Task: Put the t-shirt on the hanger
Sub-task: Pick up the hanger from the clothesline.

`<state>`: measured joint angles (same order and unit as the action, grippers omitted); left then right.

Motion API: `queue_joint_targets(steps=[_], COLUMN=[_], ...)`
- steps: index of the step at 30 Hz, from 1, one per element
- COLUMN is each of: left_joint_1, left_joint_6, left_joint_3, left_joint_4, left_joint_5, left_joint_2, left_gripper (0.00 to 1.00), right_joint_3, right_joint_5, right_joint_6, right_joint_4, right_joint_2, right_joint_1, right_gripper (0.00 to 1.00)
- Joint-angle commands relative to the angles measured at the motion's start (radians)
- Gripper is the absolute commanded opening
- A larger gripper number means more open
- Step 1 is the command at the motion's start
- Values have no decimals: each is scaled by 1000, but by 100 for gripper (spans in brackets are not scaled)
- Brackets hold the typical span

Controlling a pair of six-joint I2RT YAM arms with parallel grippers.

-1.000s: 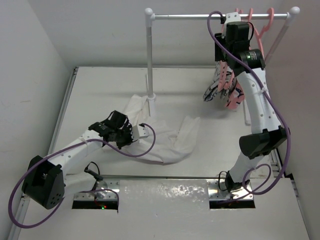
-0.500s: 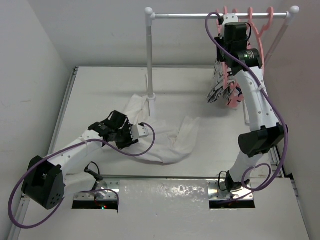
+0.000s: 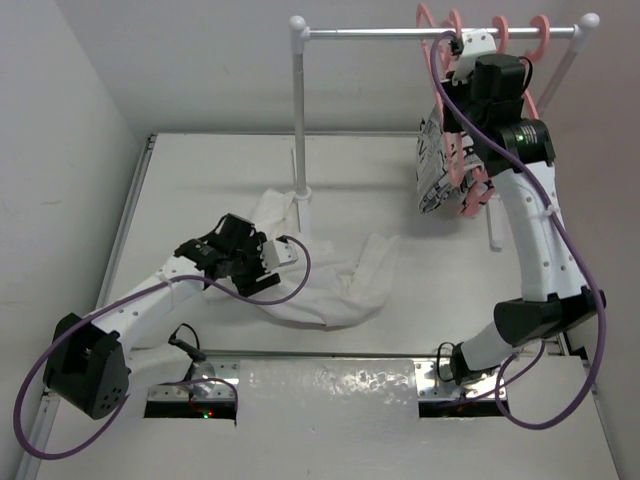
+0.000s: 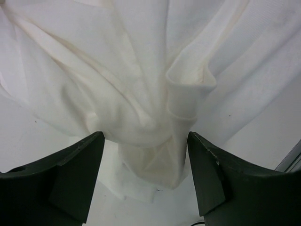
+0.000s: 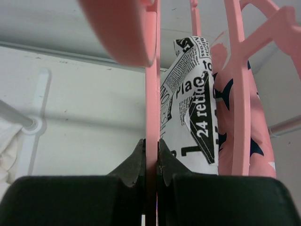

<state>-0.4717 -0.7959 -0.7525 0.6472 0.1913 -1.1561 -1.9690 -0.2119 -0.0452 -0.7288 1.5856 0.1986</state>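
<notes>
The left gripper (image 3: 243,256) sits low over the table (image 3: 200,180), not far out from the arm bases. Its jaws stand apart, and in the left wrist view the two dark fingers (image 4: 61,181) flank a bunched fold of the t-shirt (image 4: 150,94) without pinching it. The t-shirt (image 3: 345,285) lies crumpled on the table, spreading from under this gripper toward the middle (no red print shows from either view). One end of it reaches the foot of the white stand post (image 3: 299,110).

Farther back, the right arm reaches up to the rail (image 3: 370,33). The right gripper (image 5: 151,160) is closed tight on the thin upright bar of the hanger (image 5: 151,94). Just right of it hang a black-and-white printed garment (image 5: 193,113) and a pink-and-navy garment (image 5: 256,141), each on another pink hanger.
</notes>
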Motion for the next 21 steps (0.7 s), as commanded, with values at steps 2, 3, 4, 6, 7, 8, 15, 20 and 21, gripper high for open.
queue_joint_targets(steps=[2,3,4,6,7,8,15,20,21], left_joint_1=[-2,-2,-2,-2,-2,-1,15,15,15], left_joint_6=[20,26,30,49,58,70,80,9,76], left_joint_3=[-57,-68,-76,-99,-105,-113,-192,-258,-254], left_joint_4=[-21,-20,-18,-18,-23,-27,63,209,139], left_joint_5=[-3,-1,3,10,14,17,239,444,404], left_joint_2=[10,6,4,-2,-4,-5,-13,-42,-50], left_gripper=[69,69,69,69,69,69,68,54,51], right_joint_3=[48,65,79,160,194,264,466,579,602], right_joint_5=[71,83,101,182,206,262,385,466,508], right_joint_6=[4,-2,-7,-16,-18,-15,-25,-15,-15], right_joint_4=[68,60,49,55,69,77,118,127,144], right_joint_2=[-59,-68,-78,-105,-143,-163,-305,-367,-380], right_joint_1=[-2,-2,-2,-1,2,7,33,48,53], right_gripper=[0,0,0,0,0,0,0,0,0])
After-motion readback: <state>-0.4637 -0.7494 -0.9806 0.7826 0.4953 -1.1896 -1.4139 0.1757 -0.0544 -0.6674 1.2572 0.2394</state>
